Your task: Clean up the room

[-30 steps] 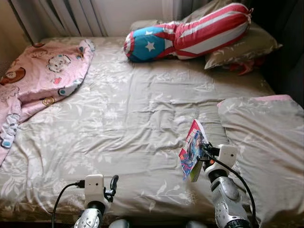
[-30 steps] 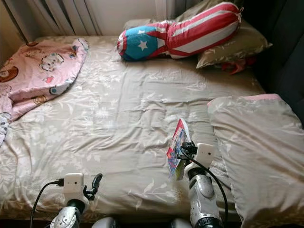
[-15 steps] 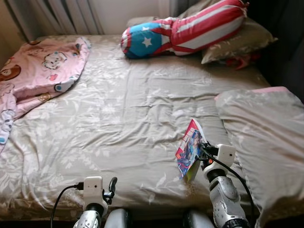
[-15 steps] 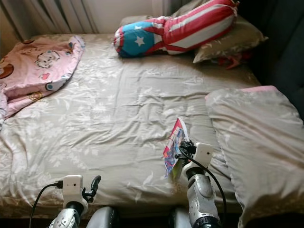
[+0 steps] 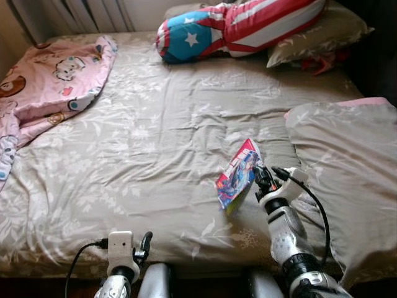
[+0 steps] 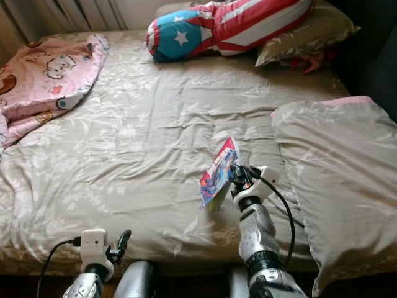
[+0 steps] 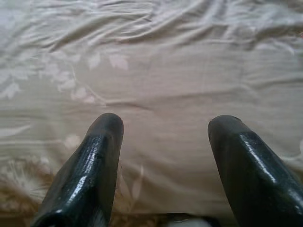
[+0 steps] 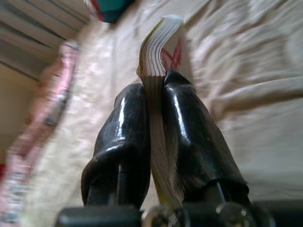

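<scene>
Right gripper (image 5: 259,180), lower right of centre in the left eye view: both fingers (image 8: 130,123) pinched on a thin book (image 5: 237,180), its page edges between them, colourful cover tilted up over the bed (image 5: 161,136). Left gripper (image 7: 163,156), bottom left, low at the bed's near edge: fingers wide apart, holding nothing, bare floral sheet between them. Grey pillow (image 5: 347,180) just right of the book. Pink blanket (image 5: 43,93) at upper left. Red, white and blue star bolster (image 5: 236,25) at top, second pillow (image 5: 319,37) behind it.
</scene>
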You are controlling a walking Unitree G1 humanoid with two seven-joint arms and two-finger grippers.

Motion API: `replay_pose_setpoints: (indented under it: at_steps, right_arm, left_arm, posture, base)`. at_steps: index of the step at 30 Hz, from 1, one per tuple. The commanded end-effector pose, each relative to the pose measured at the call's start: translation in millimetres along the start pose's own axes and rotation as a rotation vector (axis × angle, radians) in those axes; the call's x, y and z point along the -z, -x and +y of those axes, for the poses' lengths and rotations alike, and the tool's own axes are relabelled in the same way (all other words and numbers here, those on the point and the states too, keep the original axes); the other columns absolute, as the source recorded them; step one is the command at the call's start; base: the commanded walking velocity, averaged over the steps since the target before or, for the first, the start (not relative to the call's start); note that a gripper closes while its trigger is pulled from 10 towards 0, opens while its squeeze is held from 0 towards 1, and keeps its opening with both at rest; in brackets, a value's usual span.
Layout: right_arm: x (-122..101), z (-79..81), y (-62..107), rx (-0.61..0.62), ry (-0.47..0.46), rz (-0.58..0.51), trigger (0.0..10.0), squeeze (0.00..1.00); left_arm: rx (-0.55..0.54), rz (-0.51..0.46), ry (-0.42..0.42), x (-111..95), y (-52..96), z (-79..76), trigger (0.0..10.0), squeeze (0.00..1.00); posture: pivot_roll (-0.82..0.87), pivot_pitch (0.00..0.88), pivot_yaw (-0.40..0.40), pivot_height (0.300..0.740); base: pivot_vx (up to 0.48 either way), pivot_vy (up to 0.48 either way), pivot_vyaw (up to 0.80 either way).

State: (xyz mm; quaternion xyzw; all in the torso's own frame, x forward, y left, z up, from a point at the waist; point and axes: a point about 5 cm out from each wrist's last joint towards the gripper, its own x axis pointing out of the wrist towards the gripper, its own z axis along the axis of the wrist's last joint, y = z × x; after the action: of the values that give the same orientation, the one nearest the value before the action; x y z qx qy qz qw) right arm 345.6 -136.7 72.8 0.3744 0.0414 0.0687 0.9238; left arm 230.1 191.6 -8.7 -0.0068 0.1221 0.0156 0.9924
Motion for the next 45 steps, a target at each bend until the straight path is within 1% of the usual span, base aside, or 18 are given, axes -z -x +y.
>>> replay_pose_setpoints:
  at_steps: [1, 3, 5, 7, 8, 11, 12, 14, 17, 25, 27, 30, 32, 36, 40, 45]
  right_arm:
    - [-4, 6.8, -6.3, -0.043, -0.100, -0.016, 10.0, 0.00]
    - [-6, 5.9, -8.4, -0.047, -0.146, -0.015, 10.0, 0.00]
    - [-6, 3.8, -8.4, -0.037, -0.163, -0.013, 10.0, 0.00]
    - [-1, -7.6, -4.4, 0.048, -0.205, 0.010, 10.0, 0.00]
    - [6, -20.5, 3.0, 0.128, -0.231, 0.042, 10.0, 0.00]
    - [18, -37.1, 15.6, 0.233, -0.259, 0.085, 10.0, 0.00]
    - [20, -39.9, 18.0, 0.252, -0.268, 0.092, 10.0, 0.00]
    - [24, -49.0, 25.5, 0.311, -0.251, 0.109, 10.0, 0.00]
    - [24, -57.2, 31.1, 0.370, -0.246, 0.105, 10.0, 0.00]
    - [21, -66.7, 36.9, 0.425, -0.224, 0.089, 10.0, 0.00]
    - [18, -72.6, 40.1, 0.469, -0.245, 0.058, 10.0, 0.00]
    - [13, -79.1, 43.8, 0.502, -0.264, 0.018, 10.0, 0.00]
    - [12, -80.9, 45.1, 0.511, -0.266, 0.016, 10.0, 0.00]
    - [12, -83.9, 47.7, 0.518, -0.236, 0.028, 10.0, 0.00]
    - [11, -88.4, 51.1, 0.535, -0.233, 0.025, 10.0, 0.00]
    - [11, -89.8, 52.4, 0.541, -0.231, 0.024, 10.0, 0.00]
  left_arm:
    - [-0.001, 0.028, -0.024, 6, 6.6, 6.0, 10.0, 0.00]
    - [0.003, 0.028, -0.036, 6, 8.2, 7.9, 10.0, 0.00]
    - [0.004, 0.028, -0.041, 6, 9.3, 9.3, 10.0, 0.00]
    - [0.005, 0.033, -0.049, 7, 11.5, 12.0, 10.0, 0.00]
    - [0.005, 0.038, -0.057, 7, 14.1, 15.2, 10.0, 0.00]
    - [0.011, 0.040, -0.071, 7, 16.7, 18.0, 10.0, 0.00]
    - [0.014, 0.040, -0.075, 7, 17.1, 18.4, 10.0, 0.00]
    - [0.016, 0.043, -0.085, 6, 18.6, 21.0, 10.0, 0.00]
    - [0.020, 0.047, -0.095, 6, 19.6, 23.4, 10.0, 0.00]
    - [0.028, 0.052, -0.105, 4, 19.2, 24.5, 10.0, 0.00]
    - [0.029, 0.054, -0.105, 4, 19.2, 24.2, 10.0, 0.00]
    - [0.027, 0.055, -0.104, 4, 19.3, 24.2, 10.0, 0.00]
    - [0.027, 0.056, -0.105, 4, 19.7, 24.4, 10.0, 0.00]
    - [0.022, 0.060, -0.104, 4, 20.8, 25.4, 10.0, 0.00]
    - [0.021, 0.061, -0.102, 4, 20.8, 24.9, 10.0, 0.00]
    - [0.023, 0.061, -0.102, 4, 20.0, 23.8, 10.0, 0.00]
  posture:
    - [0.03, 0.180, 0.086, 0.647]
    - [0.04, 0.185, 0.092, 0.647]
    - [0.04, 0.188, 0.099, 0.647]
    - [0.05, 0.195, 0.112, 0.647]
    - [0.07, 0.198, 0.125, 0.647]
    - [0.09, 0.203, 0.138, 0.647]
    - [0.09, 0.203, 0.138, 0.647]
    - [0.09, 0.206, 0.153, 0.647]
    - [0.09, 0.208, 0.162, 0.647]
    - [0.09, 0.210, 0.170, 0.647]
    - [0.09, 0.210, 0.170, 0.647]
    - [0.09, 0.210, 0.168, 0.647]
    - [0.09, 0.210, 0.168, 0.647]
    - [0.09, 0.212, 0.166, 0.647]
    - [0.09, 0.210, 0.166, 0.647]
    - [0.09, 0.211, 0.167, 0.647]
  base:
    - [0.000, 0.000, 0.00]
    - [0.000, 0.000, 0.00]
    - [0.000, 0.000, 0.00]
    - [0.000, 0.000, 0.00]
    - [0.000, 0.000, 0.00]
    - [0.000, 0.000, 0.00]
    - [0.000, 0.000, 0.00]
    - [0.000, 0.000, 0.00]
    - [0.000, 0.000, 0.00]
    - [0.000, 0.000, 0.00]
    - [0.000, 0.000, 0.00]
    - [0.000, 0.000, 0.00]
    - [0.000, 0.000, 0.00]
    - [0.000, 0.000, 0.00]
    - [0.000, 0.000, 0.00]
    - [0.000, 0.000, 0.00]
